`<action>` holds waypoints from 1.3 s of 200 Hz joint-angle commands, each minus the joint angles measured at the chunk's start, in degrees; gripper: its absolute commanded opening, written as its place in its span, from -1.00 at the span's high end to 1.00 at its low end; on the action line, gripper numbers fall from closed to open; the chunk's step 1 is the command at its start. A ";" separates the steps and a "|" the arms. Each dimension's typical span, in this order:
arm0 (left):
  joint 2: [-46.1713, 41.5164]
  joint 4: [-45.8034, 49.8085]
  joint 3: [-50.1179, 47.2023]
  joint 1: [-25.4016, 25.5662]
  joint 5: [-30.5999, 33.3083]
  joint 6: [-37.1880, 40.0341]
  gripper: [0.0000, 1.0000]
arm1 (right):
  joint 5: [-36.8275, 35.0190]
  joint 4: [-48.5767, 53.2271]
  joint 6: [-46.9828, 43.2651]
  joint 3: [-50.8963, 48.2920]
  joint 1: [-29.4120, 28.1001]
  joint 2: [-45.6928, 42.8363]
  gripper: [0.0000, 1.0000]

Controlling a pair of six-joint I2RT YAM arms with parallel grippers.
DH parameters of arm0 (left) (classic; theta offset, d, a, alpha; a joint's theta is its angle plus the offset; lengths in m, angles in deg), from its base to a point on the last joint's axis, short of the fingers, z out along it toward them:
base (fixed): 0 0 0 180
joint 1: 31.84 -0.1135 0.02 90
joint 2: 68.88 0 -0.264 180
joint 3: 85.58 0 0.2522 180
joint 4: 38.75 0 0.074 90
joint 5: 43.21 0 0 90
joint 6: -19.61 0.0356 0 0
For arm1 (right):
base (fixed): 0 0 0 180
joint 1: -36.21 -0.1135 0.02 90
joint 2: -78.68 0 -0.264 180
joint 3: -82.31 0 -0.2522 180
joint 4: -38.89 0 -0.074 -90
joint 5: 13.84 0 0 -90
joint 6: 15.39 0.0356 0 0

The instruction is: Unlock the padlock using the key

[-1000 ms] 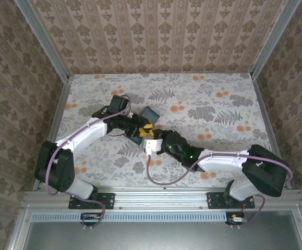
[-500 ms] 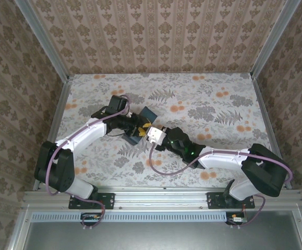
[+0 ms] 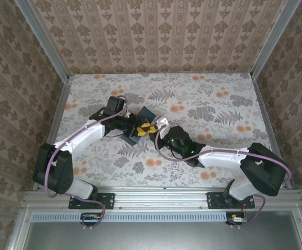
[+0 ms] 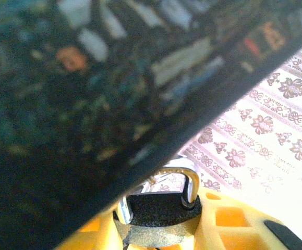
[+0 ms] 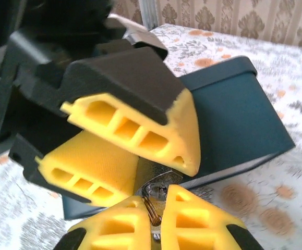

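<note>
I work in a small test booth, a lab rig dressed up to look homely. Damask wallpaper (image 3: 156,36) covers the three walls around me and a flowered sheet covers the table (image 3: 218,104). Bare aluminium posts (image 3: 41,39) frame the corners, and my two arm bases (image 3: 89,200) are bolted to a metal rail (image 3: 161,197) at the near edge.

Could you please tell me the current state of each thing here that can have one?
padlock, shackle seated in its body, apparently locked, gripped by the left tool.
key, pinched in the right tool, up against the padlock; whether it is inserted cannot be told.
left tool, shut on the padlock.
right tool, shut on the key.
box, lid down as far as shows.
</note>
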 commanded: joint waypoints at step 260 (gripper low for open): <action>-4.56 -1.31 -0.80 -1.41 -1.57 2.52 0.90 | 20.02 -8.56 30.17 2.44 5.91 3.82 -0.01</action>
